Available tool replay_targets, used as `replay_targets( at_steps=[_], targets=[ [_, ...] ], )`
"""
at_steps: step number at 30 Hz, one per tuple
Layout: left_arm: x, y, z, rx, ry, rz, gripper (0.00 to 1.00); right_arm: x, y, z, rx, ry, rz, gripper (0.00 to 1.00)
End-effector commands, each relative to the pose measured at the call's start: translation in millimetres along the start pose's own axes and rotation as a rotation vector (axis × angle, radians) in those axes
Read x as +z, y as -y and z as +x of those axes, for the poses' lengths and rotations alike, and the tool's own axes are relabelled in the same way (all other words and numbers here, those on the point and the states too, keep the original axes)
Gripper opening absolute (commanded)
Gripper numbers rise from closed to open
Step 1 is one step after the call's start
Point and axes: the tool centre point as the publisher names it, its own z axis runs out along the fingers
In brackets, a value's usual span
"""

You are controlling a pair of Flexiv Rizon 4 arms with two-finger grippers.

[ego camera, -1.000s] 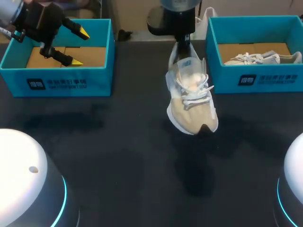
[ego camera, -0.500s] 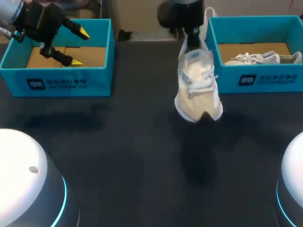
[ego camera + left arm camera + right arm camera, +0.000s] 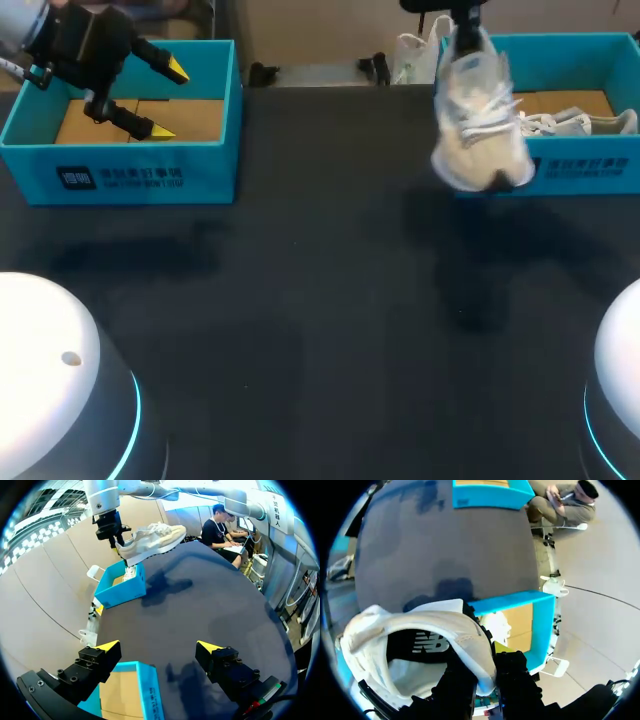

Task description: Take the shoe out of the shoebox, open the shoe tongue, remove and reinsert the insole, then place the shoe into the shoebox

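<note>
A beige and white shoe [image 3: 480, 130] hangs in the air, toe down, over the front left corner of the right blue shoebox [image 3: 600, 165]. My right gripper [image 3: 463, 35] is shut on its heel. In the right wrist view the white heel collar [image 3: 420, 630] is pinched between the fingers of that gripper [image 3: 487, 672], with the right shoebox [image 3: 542, 625] beside it. My left gripper [image 3: 168, 100] stands open over the left blue shoebox [image 3: 130, 175], nothing between its fingers. From the left wrist view, the left gripper [image 3: 159, 646] faces the lifted shoe [image 3: 150, 539] far ahead.
A second grey shoe [image 3: 560, 123] lies inside the right shoebox. The left shoebox [image 3: 147, 690] shows a bare cardboard floor. Dark tabletop [image 3: 320, 300] stretches between the two boxes. White round robot bases sit at both near corners.
My right arm has carried the shoe from above the table's middle to the right and back, up to the right shoebox. The left arm has not moved.
</note>
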Motion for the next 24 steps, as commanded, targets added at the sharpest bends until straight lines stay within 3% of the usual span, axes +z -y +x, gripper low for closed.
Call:
replay_targets(
  at_steps=[1, 9, 15, 24],
  targets=[
    [-0.1, 0.2, -0.1, 0.000, -0.001, -0.003, 1.00, 17.6, 22.0, -21.9, -0.039, 0.001, -0.032, 0.00],
    [-0.1, 0.2, -0.1, 0.000, -0.001, -0.003, 1.00, 39.6, 63.8, -64.9, -0.045, 0.038, -0.065, 0.00],
    [-0.1, 0.2, -0.1, 0.000, -0.001, -0.003, 1.00, 43.7, 78.0, -95.7, -0.088, 0.081, -0.069, 0.00],
    [-0.1, 0.2, -0.1, 0.000, -0.001, -0.003, 1.00, 43.7, 78.0, -95.7, -0.088, 0.081, -0.069, 0.00]
  ],
)
